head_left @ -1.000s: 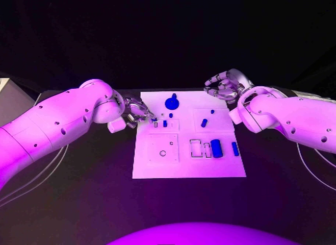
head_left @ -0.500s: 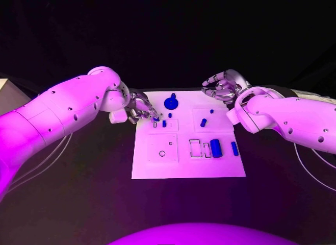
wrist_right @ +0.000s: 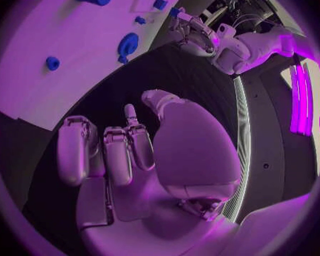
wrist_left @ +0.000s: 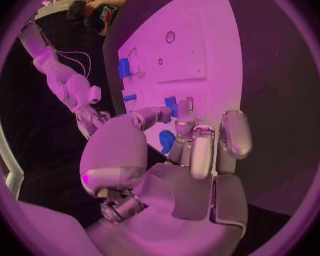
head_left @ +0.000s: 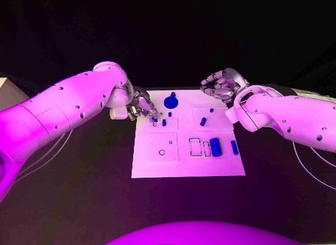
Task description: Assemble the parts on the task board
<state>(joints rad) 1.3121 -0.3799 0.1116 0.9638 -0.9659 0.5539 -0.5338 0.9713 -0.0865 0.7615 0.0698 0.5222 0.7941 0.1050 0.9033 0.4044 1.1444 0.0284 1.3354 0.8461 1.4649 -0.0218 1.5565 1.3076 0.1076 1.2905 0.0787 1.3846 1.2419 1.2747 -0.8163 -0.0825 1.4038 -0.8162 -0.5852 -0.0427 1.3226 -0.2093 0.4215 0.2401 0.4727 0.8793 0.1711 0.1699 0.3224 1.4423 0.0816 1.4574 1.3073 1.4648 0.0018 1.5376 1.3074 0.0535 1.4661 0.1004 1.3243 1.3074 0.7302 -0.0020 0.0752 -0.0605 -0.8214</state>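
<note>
The white task board lies mid-table with blue parts on it: a round piece at the far edge, a peg, and a thick cylinder beside a thinner one. My left hand reaches over the board's far left corner. Its fingertips are at a small blue piece. In the left wrist view the thumb and a finger straddle that piece, and whether they grip it is unclear. My right hand hovers beyond the board's far right corner, fingers curled in on nothing.
Another small blue piece stands just right of the left fingertips, and one more lies behind it. Empty slots and a square recess mark the board's near half. A pale box sits at the table's far left.
My left arm has swung inward and the hand has shifted only slightly over the board's far left corner, still at the small blue piece. The right hand has stayed put.
</note>
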